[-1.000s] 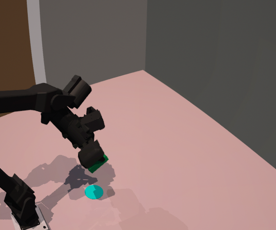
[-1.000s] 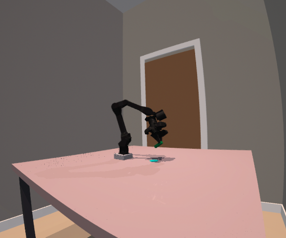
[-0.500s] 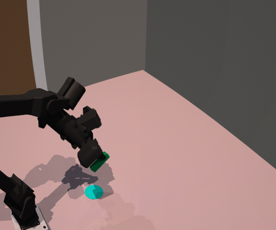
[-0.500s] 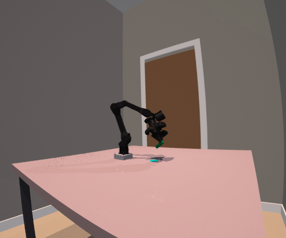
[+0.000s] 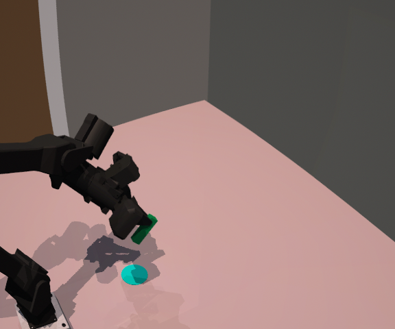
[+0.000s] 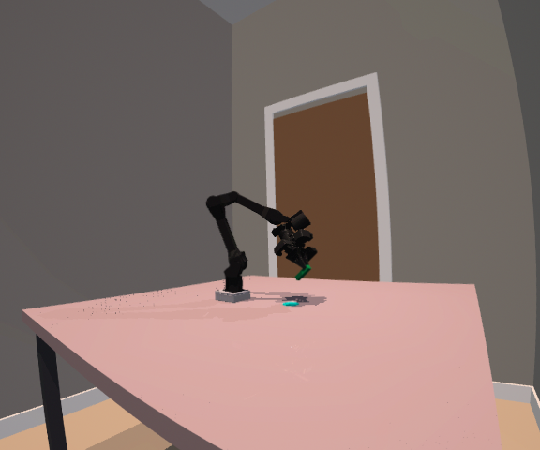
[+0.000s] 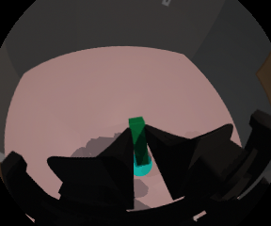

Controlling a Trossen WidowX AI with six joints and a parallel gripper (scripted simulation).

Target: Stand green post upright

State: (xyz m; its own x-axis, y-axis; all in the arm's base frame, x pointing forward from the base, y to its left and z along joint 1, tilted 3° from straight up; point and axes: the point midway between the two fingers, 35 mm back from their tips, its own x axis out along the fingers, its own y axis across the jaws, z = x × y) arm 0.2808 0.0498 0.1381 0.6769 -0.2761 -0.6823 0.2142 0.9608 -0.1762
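Note:
The green post (image 5: pixel 140 235) (image 6: pixel 302 273) (image 7: pixel 138 143) is held in the air above the table, tilted about halfway between lying and upright. My gripper (image 5: pixel 147 224) (image 6: pixel 305 266) (image 7: pixel 137 129) is shut on the post near its upper end and points obliquely down. The cyan circle (image 5: pixel 134 274) (image 6: pixel 290 303) lies flat on the table below the post; in the wrist view the circle (image 7: pixel 143 170) is partly hidden behind the post's lower end. The gap between post and table is clearly visible in the top and exterior views.
The pink table (image 5: pixel 261 229) (image 6: pixel 382 349) (image 7: pixel 79 94) carries the arm's base plate (image 5: pixel 62 313) (image 6: pixel 232 295), left of the circle. Shadows of the arm fall around the circle. Grey walls and a brown door (image 6: pixel 325 193) stand beyond the table.

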